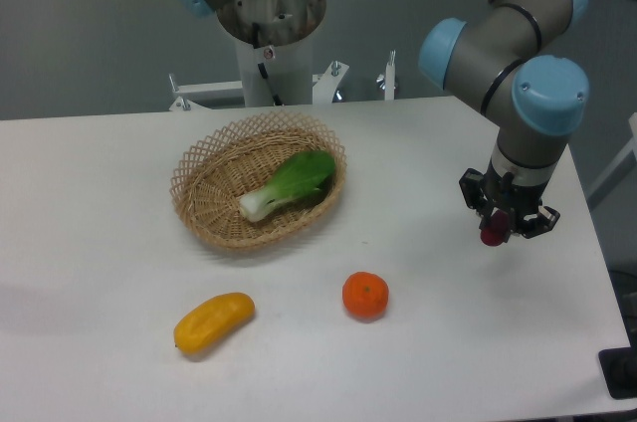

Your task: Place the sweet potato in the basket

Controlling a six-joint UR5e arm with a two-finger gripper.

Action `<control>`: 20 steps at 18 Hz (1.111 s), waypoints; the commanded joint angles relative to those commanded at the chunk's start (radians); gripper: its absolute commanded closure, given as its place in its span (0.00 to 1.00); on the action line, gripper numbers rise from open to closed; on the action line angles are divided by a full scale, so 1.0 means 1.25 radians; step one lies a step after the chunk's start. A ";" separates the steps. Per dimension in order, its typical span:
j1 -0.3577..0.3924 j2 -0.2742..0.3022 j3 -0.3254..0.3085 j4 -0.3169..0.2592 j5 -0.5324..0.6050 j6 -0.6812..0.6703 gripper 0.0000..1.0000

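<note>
White table and grey wall frame the scene, and no writing or label can be read anywhere. At the right side of the table the sweet potato hangs pinched in the gripper, only its reddish end showing below the fingers, lifted off the surface and well apart from the basket. That basket sits left of centre with a green vegetable inside, while an orange and a yellow fruit lie on the table nearer the camera.
</note>
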 joint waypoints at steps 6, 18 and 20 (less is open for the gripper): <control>0.000 0.000 0.001 -0.001 -0.001 -0.002 1.00; -0.062 0.087 -0.100 -0.048 0.029 -0.096 1.00; -0.091 0.103 -0.134 -0.044 0.029 -0.127 1.00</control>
